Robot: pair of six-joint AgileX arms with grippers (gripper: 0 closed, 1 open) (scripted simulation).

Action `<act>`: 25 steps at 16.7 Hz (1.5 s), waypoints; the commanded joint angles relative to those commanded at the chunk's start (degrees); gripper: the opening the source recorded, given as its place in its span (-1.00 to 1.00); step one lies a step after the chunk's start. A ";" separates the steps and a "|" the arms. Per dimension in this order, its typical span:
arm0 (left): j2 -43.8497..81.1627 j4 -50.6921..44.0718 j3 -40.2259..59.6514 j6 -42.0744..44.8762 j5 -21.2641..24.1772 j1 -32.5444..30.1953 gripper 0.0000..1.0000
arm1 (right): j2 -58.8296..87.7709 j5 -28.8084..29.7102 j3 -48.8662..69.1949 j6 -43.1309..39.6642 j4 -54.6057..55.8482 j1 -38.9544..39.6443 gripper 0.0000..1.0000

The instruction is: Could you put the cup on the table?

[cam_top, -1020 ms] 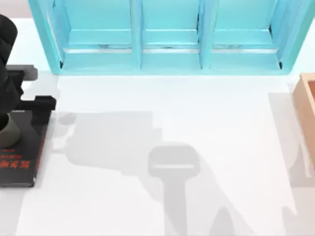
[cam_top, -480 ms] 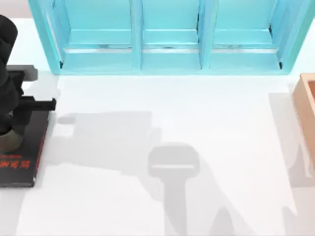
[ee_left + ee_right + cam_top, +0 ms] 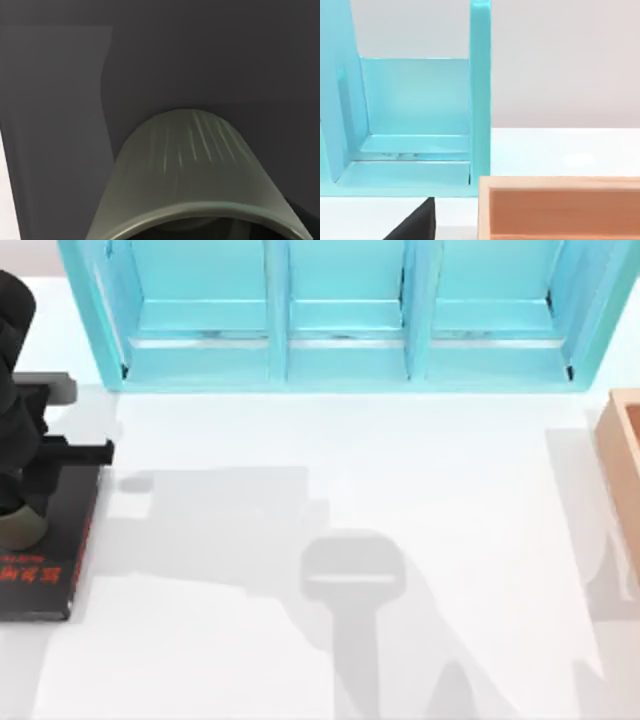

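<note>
**One second on, the cup has barely moved off its spot over the book**

Start closest in. In the left wrist view the cup [image 3: 190, 165] sits right under the camera, rim nearest and olive wall sloping away, with the dark cover of the book [image 3: 60, 100] behind it. From above you find the left gripper [image 3: 20, 490] at the table's far left edge, directly over the cup [image 3: 22, 528]. From these views you cannot tell whether the claw is clamped on the cup or standing apart from it.

Over the last second the cup slid a little toward the near end of the book [image 3: 50, 570]. In the last half second it hardly shifted at all. You can read that as the arm settling at the cup, whether or not it has a grasp yet. The cup is still above the black cover, so the job is not done.

Just beside the book, to the right, lies the bare white table [image 3: 350, 460], which is probably your target. Farther back stands the turquoise shelf [image 3: 340, 330]. At the right edge sits the wooden box [image 3: 625, 450], which the right arm's wrist camera faces.
</note>
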 joint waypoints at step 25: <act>15.01 -26.43 41.50 -23.27 0.10 -23.48 -1.00 | 0.00 0.00 0.00 0.00 0.00 0.00 1.00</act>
